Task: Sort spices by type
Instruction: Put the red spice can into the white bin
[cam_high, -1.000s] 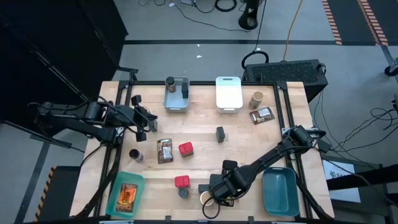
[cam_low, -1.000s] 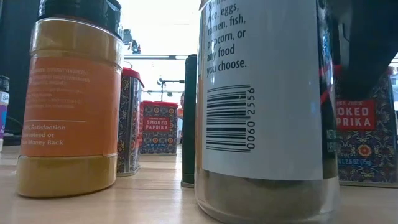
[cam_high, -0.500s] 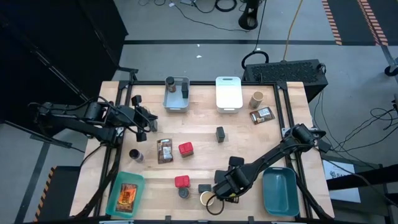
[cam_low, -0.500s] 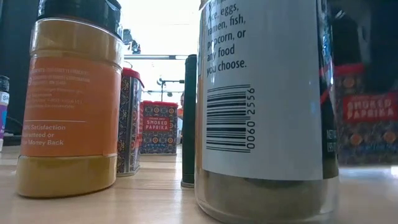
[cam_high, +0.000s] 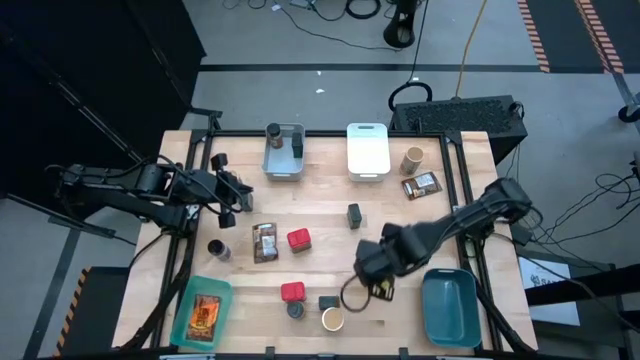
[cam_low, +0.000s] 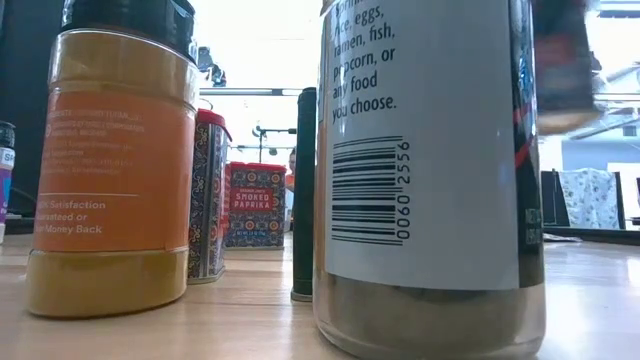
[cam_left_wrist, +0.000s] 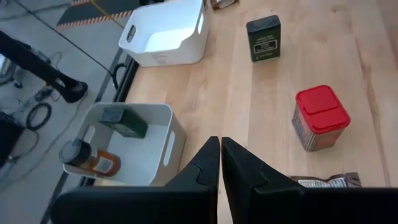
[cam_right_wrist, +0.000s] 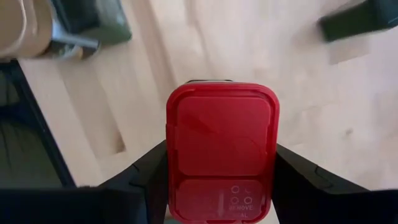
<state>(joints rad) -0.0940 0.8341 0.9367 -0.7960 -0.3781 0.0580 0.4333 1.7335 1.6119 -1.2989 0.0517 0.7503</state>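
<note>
The pale wooden desk (cam_high: 320, 200) carries a white bin (cam_high: 367, 151), a grey bin (cam_high: 283, 152), a teal bin (cam_high: 202, 312) and a blue bin (cam_high: 450, 307). A red-lidded tin (cam_right_wrist: 221, 146) sits between black fingers, and another red-lidded tin (cam_left_wrist: 319, 117) has dark patterned sides. The orange-labelled jar (cam_low: 115, 160) has a black cap.

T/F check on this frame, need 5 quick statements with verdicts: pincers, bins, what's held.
1. The right pincer is shut on a red-lidded tin. True.
2. The left pincer is wide open. False: its fingers are shut, with nothing between them.
3. The grey bin holds a brown jar and a dark tin. True.
4. The white bin is full of tins. False: nothing shows inside it.
5. The teal bin at the table's near left corner holds a printed packet. True.
</note>
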